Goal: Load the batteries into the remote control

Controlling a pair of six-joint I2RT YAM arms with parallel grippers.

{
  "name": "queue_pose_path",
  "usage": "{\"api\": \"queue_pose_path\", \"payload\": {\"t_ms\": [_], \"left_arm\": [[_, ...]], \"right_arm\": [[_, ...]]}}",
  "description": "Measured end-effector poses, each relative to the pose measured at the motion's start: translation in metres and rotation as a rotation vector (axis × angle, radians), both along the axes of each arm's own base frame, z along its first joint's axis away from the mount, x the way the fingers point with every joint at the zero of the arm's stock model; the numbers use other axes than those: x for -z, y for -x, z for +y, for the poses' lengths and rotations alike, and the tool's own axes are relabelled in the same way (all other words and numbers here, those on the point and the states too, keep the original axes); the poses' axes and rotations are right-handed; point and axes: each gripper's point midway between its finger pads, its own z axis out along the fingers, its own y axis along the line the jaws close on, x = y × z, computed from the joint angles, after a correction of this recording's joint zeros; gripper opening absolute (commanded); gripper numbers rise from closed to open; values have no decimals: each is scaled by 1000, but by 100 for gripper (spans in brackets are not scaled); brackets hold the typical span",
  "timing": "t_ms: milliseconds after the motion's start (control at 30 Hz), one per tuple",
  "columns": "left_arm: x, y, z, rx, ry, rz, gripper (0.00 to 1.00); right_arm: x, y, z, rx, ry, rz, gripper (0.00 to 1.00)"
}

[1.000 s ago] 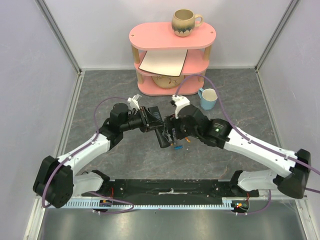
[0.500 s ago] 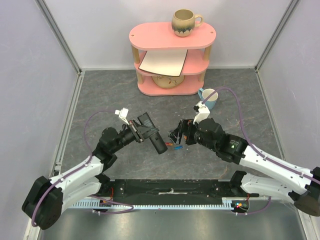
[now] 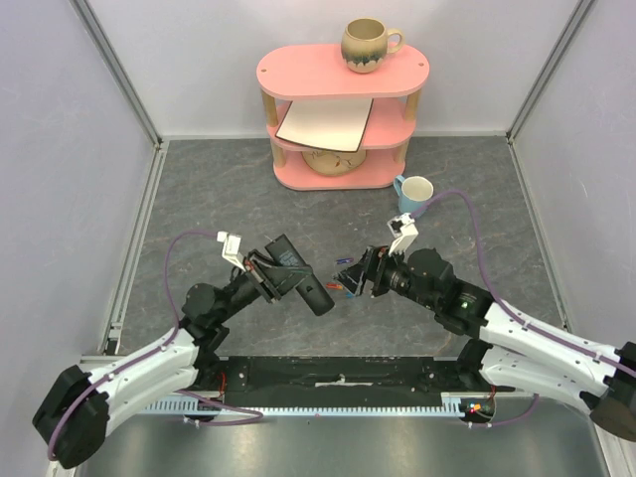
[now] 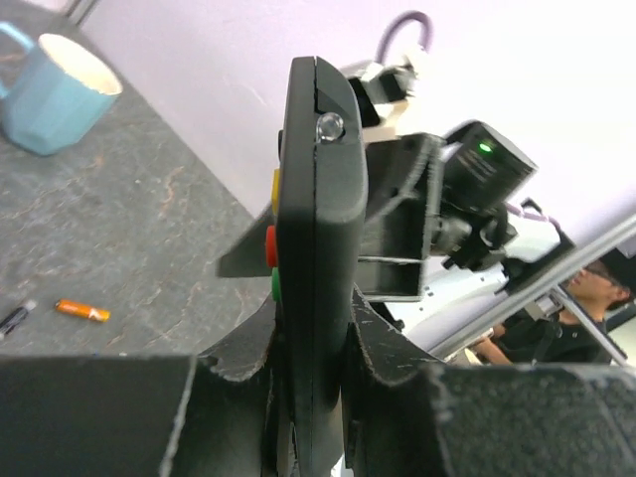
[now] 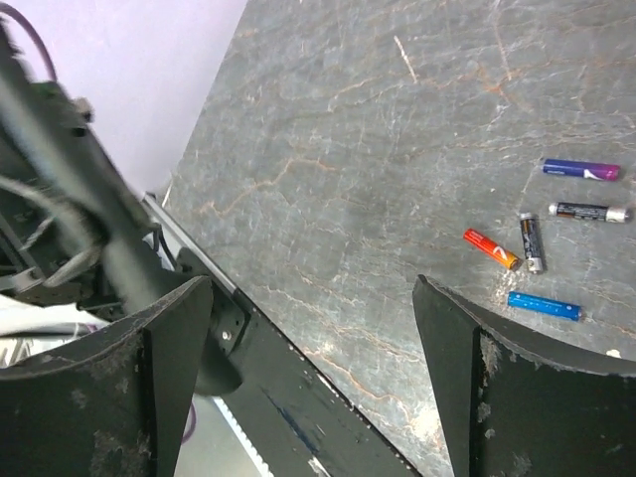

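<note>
The black remote control [image 4: 318,229] is held with its broad back up, pinched between the fingers of my left gripper [image 4: 316,333], which is shut on it; its red, yellow and green buttons face down. From above, the remote [image 3: 316,295] is lifted over the table in the left gripper [image 3: 278,270]. Several batteries lie loose on the grey table: an orange one [image 5: 491,248], a blue one [image 5: 544,305], a purple one [image 5: 581,170] and two dark ones [image 5: 532,241]. My right gripper [image 5: 313,298] hangs open and empty beside them, just right of the remote [image 3: 350,278].
A pink three-tier shelf [image 3: 341,109] at the back carries a brown mug [image 3: 368,45]. A light blue mug [image 3: 414,196] stands on the table behind my right arm. The black base rail [image 3: 338,373] runs along the near edge.
Both arms have drawn back toward the near edge and apart. The left gripper carried the remote with it. The right gripper moved away from the remote with its jaws wide.
</note>
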Motion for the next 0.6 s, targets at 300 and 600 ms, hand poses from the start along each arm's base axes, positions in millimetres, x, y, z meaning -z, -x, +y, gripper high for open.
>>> {"api": "queue_pose_path", "payload": {"t_ms": [300, 600], "left_arm": [[-9, 10, -2, -107, -83, -201, 2], [-14, -16, 4, -249, -175, -244, 2]], "right_arm": [[5, 6, 10, -96, 43, -47, 89], [-40, 5, 7, -98, -34, -153, 89]]}}
